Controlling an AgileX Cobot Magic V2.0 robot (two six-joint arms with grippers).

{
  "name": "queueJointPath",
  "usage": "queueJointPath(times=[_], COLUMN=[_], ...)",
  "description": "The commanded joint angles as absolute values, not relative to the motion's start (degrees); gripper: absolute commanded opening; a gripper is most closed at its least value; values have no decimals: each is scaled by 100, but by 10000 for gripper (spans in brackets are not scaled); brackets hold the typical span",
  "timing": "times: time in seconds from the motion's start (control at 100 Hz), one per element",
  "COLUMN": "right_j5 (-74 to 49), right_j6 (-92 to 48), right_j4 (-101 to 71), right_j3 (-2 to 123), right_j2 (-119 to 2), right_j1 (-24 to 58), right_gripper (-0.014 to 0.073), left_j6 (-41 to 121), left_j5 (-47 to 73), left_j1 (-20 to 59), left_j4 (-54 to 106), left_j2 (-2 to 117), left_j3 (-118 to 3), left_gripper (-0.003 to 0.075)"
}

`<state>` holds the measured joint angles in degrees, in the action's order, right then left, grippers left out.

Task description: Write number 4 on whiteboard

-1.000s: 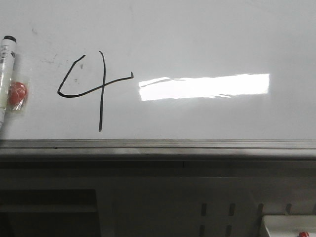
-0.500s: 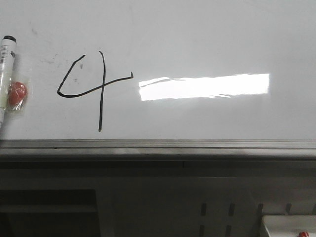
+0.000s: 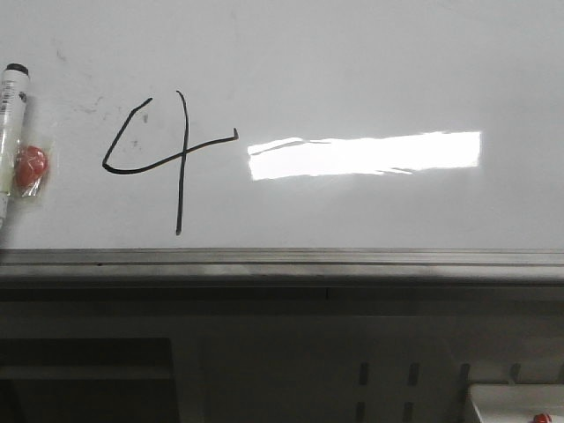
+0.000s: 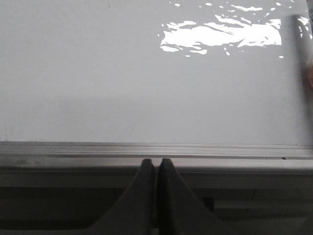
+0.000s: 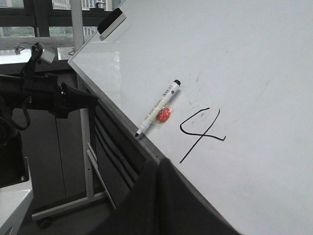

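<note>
Your whiteboard [image 3: 370, 70] is glossy white with a bright glare and a grey edge rail; the right wrist view shows windows behind. The number 4 [image 3: 163, 154] sits on the board beyond the right gripper [image 5: 157, 164]. A marker [image 5: 157, 108] lies just past it. The left gripper [image 4: 156, 164] and the right are both closed, holding nothing.

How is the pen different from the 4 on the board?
The pen is a real, solid thing with a white body and black cap; the 4 is only thin black lines. The pen is one straight stick; the 4 has a long stroke and a curved crossbar. The pen has a red blob beside it; the 4 stands alone. Both are on the whiteboard.
</note>
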<state>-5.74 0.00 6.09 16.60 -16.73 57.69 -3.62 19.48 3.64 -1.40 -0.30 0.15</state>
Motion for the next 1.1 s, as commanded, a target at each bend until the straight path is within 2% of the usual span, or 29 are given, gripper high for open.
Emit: queueJointPath(times=[0.0,0.44,0.58,0.81,1.09], right_j5=[-96,57,599,1323,1189], right_j6=[0,0,0,0,0], right_j4=[615,615,615,530,-85], right_j3=[1802,1710,1329,507,-197], right_j2=[-1715,-1726,-1726,-1726,-1517], right_j1=[5725,5531,4767,3008,1740], right_gripper=[-64,-64,-64,-64,-64], left_j6=[-370,-370,-370,-370,-370], left_j5=[1679,1679,1679,1679,1679], left_j1=[349,349,349,349,349], left_j4=[-141,-141,-141,-141,-141], left_j2=[-173,-173,-173,-173,-173], left_j3=[223,223,223,223,223], left_gripper=[-20,-20,-20,-20,-20])
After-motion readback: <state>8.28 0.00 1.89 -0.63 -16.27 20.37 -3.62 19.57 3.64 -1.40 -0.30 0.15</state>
